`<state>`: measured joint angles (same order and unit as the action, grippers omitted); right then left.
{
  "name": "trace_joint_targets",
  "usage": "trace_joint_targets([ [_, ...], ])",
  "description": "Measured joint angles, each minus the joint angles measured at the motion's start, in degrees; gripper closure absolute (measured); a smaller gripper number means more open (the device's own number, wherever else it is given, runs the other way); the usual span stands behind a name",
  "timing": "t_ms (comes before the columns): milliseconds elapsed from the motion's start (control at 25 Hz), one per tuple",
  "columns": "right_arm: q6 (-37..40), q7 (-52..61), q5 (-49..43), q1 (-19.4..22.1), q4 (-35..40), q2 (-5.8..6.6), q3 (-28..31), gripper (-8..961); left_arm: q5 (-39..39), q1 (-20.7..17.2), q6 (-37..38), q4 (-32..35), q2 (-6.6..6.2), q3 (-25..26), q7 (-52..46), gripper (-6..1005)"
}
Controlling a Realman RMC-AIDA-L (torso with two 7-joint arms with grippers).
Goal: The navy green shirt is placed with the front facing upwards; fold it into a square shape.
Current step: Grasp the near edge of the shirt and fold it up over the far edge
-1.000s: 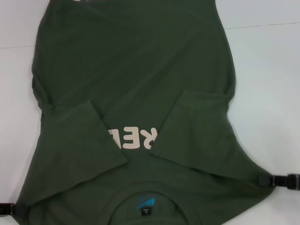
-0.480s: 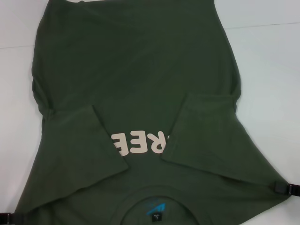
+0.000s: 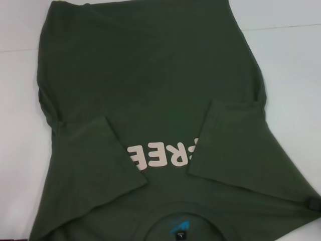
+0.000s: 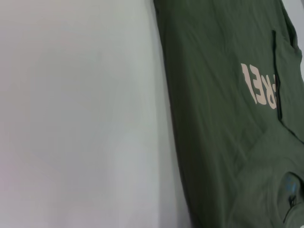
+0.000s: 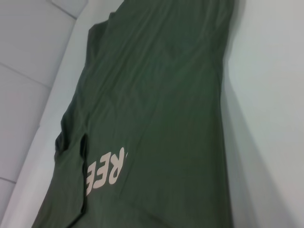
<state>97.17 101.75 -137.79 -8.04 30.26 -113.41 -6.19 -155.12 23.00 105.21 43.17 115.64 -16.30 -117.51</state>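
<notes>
The navy green shirt (image 3: pixel 150 75) lies front up on the white table (image 3: pixel 291 75), collar toward me and hem far away. Both sleeves (image 3: pixel 95 155) are folded inward over the chest and cover the ends of the pale lettering (image 3: pixel 163 155). The blue neck label (image 3: pixel 179 228) shows at the near edge. My right gripper (image 3: pixel 313 205) is a black tip at the shirt's near right shoulder corner, shut on the cloth. My left gripper is out of view. The left wrist view shows the shirt (image 4: pixel 213 95) from the side, as does the right wrist view, with the shirt (image 5: pixel 161 95) running lengthwise.
Bare white table (image 4: pixel 71 118) runs along both sides of the shirt. A seam or table edge (image 3: pixel 281 27) crosses the far right.
The whole shirt has slid toward me and to the right. The right gripper moved with its shoulder corner to the frame's edge, and the left gripper has left the view.
</notes>
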Motion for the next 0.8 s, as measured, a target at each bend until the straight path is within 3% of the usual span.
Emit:
trace_joint_targets([
  [800, 1.34, -0.60, 0.07, -0.97, -0.10, 0.32, 1.66, 878, -0.45, 1.26, 1.53, 0.08, -0.15, -0.22, -0.21, 890],
])
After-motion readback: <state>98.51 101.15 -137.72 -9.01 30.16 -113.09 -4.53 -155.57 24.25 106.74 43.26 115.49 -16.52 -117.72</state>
